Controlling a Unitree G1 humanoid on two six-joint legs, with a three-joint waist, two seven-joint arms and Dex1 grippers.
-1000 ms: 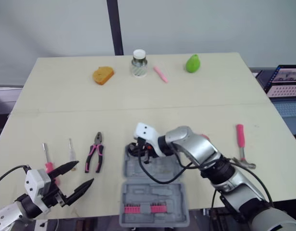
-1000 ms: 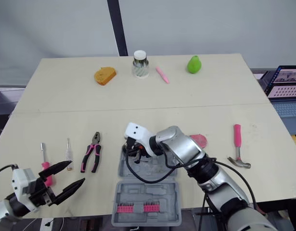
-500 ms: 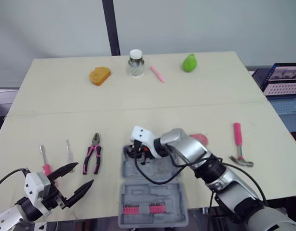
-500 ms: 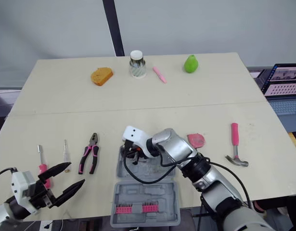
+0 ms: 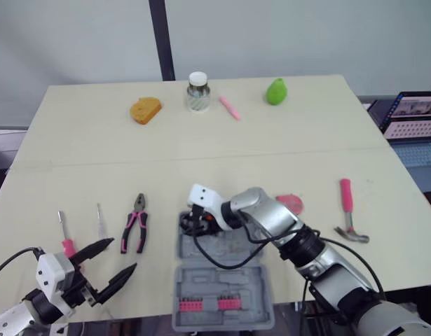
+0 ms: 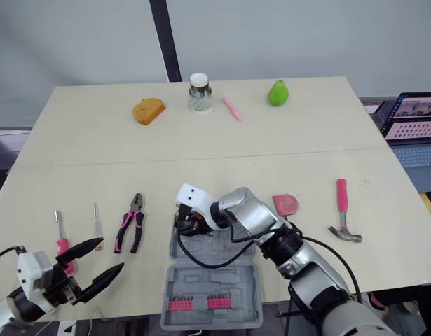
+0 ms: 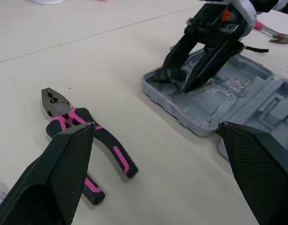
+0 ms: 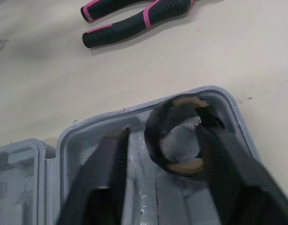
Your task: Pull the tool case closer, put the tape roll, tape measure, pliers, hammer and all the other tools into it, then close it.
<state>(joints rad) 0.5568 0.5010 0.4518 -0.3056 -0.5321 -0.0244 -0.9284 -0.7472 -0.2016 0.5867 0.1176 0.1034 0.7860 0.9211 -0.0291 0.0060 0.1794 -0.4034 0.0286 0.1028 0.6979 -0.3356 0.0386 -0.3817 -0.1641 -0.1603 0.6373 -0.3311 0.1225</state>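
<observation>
The grey tool case (image 5: 230, 278) lies open at the table's front edge, with a row of pink bits (image 5: 209, 304) in its near half. My right gripper (image 5: 194, 224) reaches down into the far left corner of the case, open. The black tape roll (image 8: 179, 136) lies in that corner between its fingers (image 8: 106, 168). My left gripper (image 5: 124, 253) hovers open and holding nothing at the front left. The pink-handled pliers (image 5: 136, 222) lie just beyond it. Two small screwdrivers (image 5: 64, 234) lie to its left. A pink tape measure (image 5: 291, 203) and a pink-handled hammer (image 5: 350, 210) lie right of the case.
Along the far edge sit an orange bread-like piece (image 5: 145, 110), a jar (image 5: 197, 91), a pink marker (image 5: 230, 108) and a green pear (image 5: 276, 91). A laptop (image 5: 415, 115) stands off the table's right side. Bare tabletop (image 5: 201, 157) spans the middle.
The camera has shifted slightly. My right gripper has edged left into the case's far corner with the tape roll. The left gripper stays low at the front left.
</observation>
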